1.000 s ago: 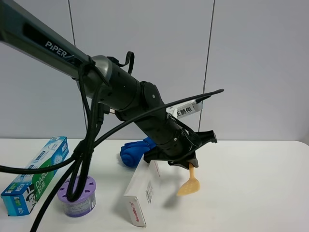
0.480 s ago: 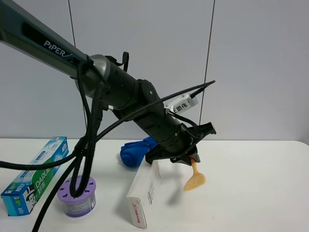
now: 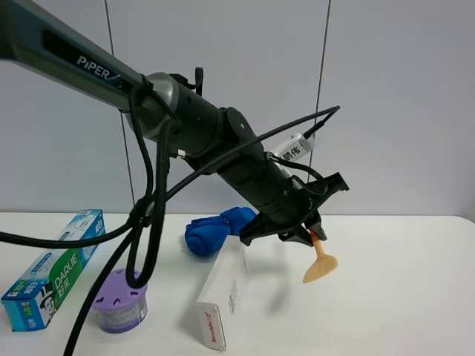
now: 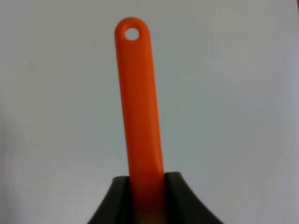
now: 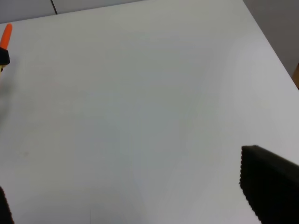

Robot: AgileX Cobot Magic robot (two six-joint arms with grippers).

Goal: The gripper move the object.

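Observation:
My left gripper (image 3: 303,227), a black claw on a black jointed arm, is shut on the spatula (image 3: 320,263) and holds it in the air above the white table (image 3: 401,297). The tan head hangs down to the right of the white box. In the left wrist view the orange-red handle (image 4: 140,102) sticks out from between the two black fingers (image 4: 180,198). My right gripper (image 5: 135,186) is open and empty over bare table, with both fingertips (image 5: 268,182) showing. The tip of the handle (image 5: 6,34) shows at the edge of that view.
A rolled blue cloth (image 3: 215,228) lies behind a white carton (image 3: 223,293). A purple round container (image 3: 119,302) and a blue-green toothpaste box (image 3: 48,271) stand at the left. Black cables (image 3: 145,222) hang from the left arm. A grey wall is behind.
My left gripper has moved to the right and a little up with the spatula in it. The things on the table have not moved, except the white box, which has shifted slightly to the right.

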